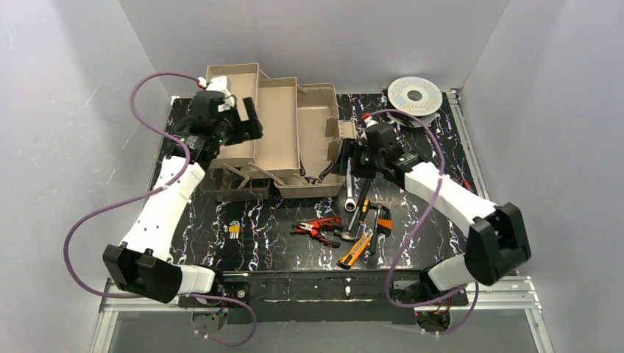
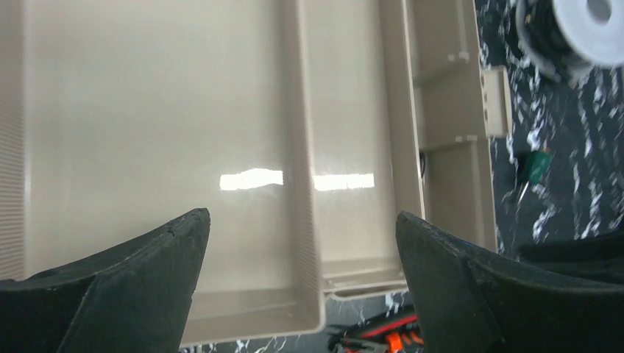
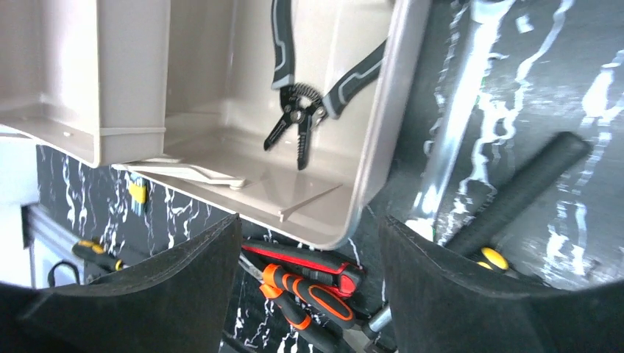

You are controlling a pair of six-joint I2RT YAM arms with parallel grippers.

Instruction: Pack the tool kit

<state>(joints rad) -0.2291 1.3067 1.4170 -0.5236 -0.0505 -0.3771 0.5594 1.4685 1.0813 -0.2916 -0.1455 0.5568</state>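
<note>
The beige toolbox (image 1: 313, 132) stands open at the back of the mat, its fold-out trays (image 1: 276, 121) spread to the left. My left gripper (image 1: 252, 119) is open and empty above the trays (image 2: 147, 110). My right gripper (image 1: 344, 158) is open and empty at the box's front right corner (image 3: 368, 184). Grey-handled pliers (image 3: 302, 110) lie inside the box. On the mat in front lie red pliers (image 1: 316, 228), a yellow knife (image 1: 355, 250), a silver wrench (image 1: 350, 195) and screwdrivers (image 1: 379, 219). Red and orange-handled tools (image 3: 324, 283) show below my right fingers.
The round silver wire spool (image 1: 414, 94) lies at the back right, also in the left wrist view (image 2: 581, 29). Small hex keys (image 1: 233, 229) lie front left. The box's dark lid (image 1: 235, 187) hangs open at its front left. Grey walls close in the sides.
</note>
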